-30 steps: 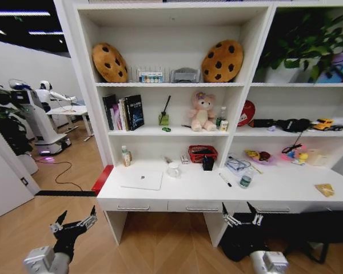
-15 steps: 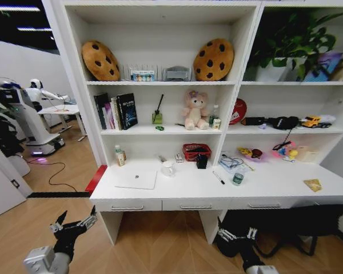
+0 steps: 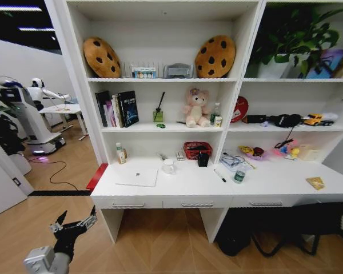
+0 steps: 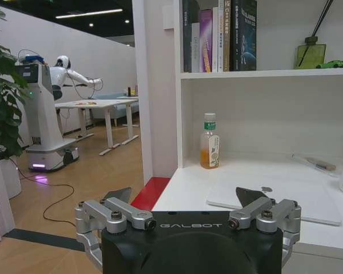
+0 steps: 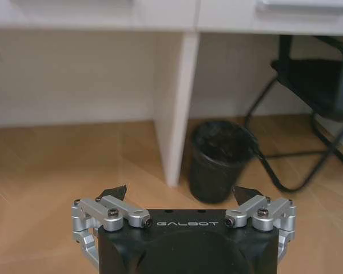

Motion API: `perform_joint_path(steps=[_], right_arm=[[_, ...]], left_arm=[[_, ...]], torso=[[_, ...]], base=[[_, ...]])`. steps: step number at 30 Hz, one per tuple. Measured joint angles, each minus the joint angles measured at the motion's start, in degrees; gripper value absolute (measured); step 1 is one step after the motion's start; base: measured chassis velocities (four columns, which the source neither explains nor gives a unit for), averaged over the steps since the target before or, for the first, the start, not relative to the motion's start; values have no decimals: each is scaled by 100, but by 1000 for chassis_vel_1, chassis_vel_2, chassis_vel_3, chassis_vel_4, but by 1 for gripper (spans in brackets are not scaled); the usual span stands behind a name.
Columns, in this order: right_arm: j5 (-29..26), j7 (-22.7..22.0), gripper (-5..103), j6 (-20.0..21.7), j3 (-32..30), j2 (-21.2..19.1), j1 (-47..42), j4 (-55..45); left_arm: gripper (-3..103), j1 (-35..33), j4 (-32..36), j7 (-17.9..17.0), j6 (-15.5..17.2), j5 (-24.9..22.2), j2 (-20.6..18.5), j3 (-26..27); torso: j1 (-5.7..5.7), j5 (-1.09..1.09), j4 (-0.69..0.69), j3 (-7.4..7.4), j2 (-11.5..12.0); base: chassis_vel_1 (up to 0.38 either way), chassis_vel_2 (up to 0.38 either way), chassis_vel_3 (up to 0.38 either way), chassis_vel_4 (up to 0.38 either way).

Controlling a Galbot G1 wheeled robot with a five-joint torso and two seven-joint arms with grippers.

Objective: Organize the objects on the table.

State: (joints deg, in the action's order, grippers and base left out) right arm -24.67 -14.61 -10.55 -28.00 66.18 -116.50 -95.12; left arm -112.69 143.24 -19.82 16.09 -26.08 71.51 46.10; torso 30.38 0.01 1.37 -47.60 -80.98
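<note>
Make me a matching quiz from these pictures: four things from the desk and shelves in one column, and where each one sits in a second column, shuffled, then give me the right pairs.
Things
1. silver laptop
2. tan packet
3. pink plush toy
4. left pincer

Places
A. middle shelf, beside a small bottle
B. higher than the desk top, before the desk's left end
C. right end of the desk top
D. left part of the desk top, lid closed

Pairs: 1-D, 2-C, 3-A, 4-B
</note>
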Motion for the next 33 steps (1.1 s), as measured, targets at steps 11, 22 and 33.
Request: perform_joint_path(steps=[11, 22, 33], right_arm=[[-355, 511, 100, -420, 119, -321, 1107, 3488], [1707, 1930, 100, -845, -30, 71, 3116, 5900], [4193, 2995, 100, -1729, -156, -16, 4765, 7976]], left_arm=[[100, 0, 0, 0, 0, 0, 0, 0], [100, 0, 0, 1, 0, 0, 1, 0], [100, 0, 0, 1, 0, 0, 0, 0]], torso=[[-160, -1, 1, 195, 357], [-321, 0, -2, 393, 719], [-479, 0, -1, 584, 1067]], base=[[0, 0, 0, 0], [0, 0, 0, 0], [0, 0, 0, 0]])
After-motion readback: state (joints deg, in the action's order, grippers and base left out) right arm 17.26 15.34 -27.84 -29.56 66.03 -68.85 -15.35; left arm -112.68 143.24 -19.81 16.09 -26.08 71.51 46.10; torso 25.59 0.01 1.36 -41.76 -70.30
